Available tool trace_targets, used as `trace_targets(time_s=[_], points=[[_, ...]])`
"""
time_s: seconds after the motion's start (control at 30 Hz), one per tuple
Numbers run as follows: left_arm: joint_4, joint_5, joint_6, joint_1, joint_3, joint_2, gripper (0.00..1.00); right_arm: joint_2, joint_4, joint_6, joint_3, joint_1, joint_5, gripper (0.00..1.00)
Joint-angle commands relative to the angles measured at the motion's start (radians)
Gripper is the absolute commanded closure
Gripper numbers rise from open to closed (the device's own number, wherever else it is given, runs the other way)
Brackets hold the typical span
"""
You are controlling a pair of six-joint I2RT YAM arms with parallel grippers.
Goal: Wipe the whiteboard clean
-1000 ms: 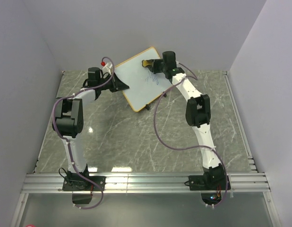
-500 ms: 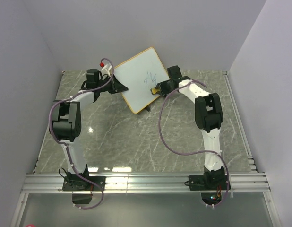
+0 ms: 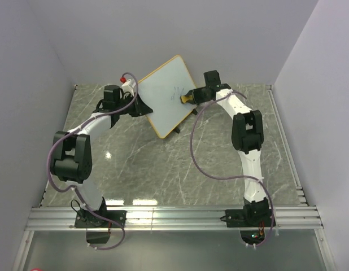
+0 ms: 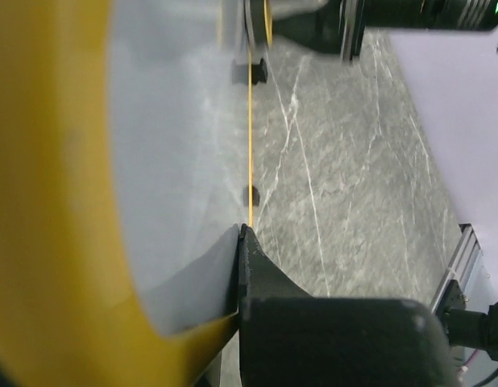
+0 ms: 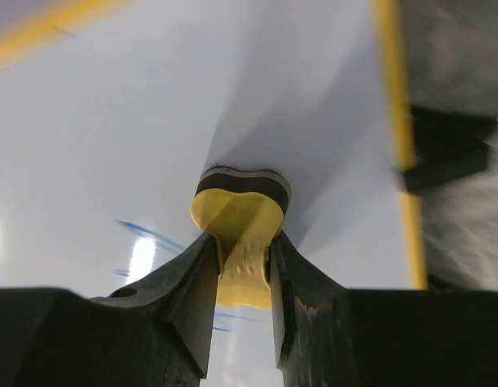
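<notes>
The whiteboard, white with a yellow-orange rim, stands tilted up off the table at the back. My left gripper is shut on its left edge, one black finger pressed flat against the board. My right gripper is shut on the yellow bone-shaped eraser, whose dark felt end presses on the board face. Faint blue scribbles remain just left of the eraser, and blue strokes show beside the right fingers.
Two stubby black blocks sit at the board's lower edge on the grey marble table. White walls close the back and both sides. A metal rail runs along the near edge.
The board has shifted only slightly. My right gripper with the eraser slid from the board's top corner down to its right side beside the scribbles.
</notes>
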Motion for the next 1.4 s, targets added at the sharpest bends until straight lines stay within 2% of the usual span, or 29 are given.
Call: trace_targets(time_s=[0.0, 0.2, 0.37, 0.6, 0.7, 0.9, 1.1, 1.23, 1.37], points=[[-0.375, 0.153, 0.15, -0.099, -0.106, -0.001, 1.0, 0.159, 0.206, 0.108, 0.149, 0.032, 0.044, 1.0], [-0.455, 0.162, 0.196, -0.168, -0.048, 0.073, 1.0, 0.263, 0.239, 0.22, 0.301, 0.038, 0.076, 1.0], [-0.467, 0.172, 0.206, -0.176, -0.026, 0.103, 1.0, 0.305, 0.168, 0.198, 0.365, 0.071, 0.041, 1.0], [-0.475, 0.159, 0.212, -0.176, -0.014, 0.134, 1.0, 0.153, 0.144, 0.104, 0.072, 0.148, -0.028, 1.0], [-0.467, 0.156, 0.209, -0.176, -0.018, 0.133, 1.0, 0.098, 0.108, 0.053, -0.005, 0.173, -0.048, 1.0], [-0.456, 0.158, 0.207, -0.176, -0.024, 0.13, 1.0, 0.067, 0.031, -0.016, -0.036, 0.231, -0.094, 1.0], [-0.45, 0.147, 0.207, -0.174, -0.032, 0.12, 1.0, 0.043, 0.057, 0.004, -0.106, 0.246, -0.117, 1.0], [-0.444, 0.138, 0.206, -0.174, -0.044, 0.105, 1.0, 0.041, 0.115, 0.021, -0.12, 0.21, -0.091, 1.0], [-0.436, 0.132, 0.203, -0.174, -0.058, 0.088, 1.0, 0.089, 0.091, 0.009, -0.035, 0.136, 0.004, 1.0]])
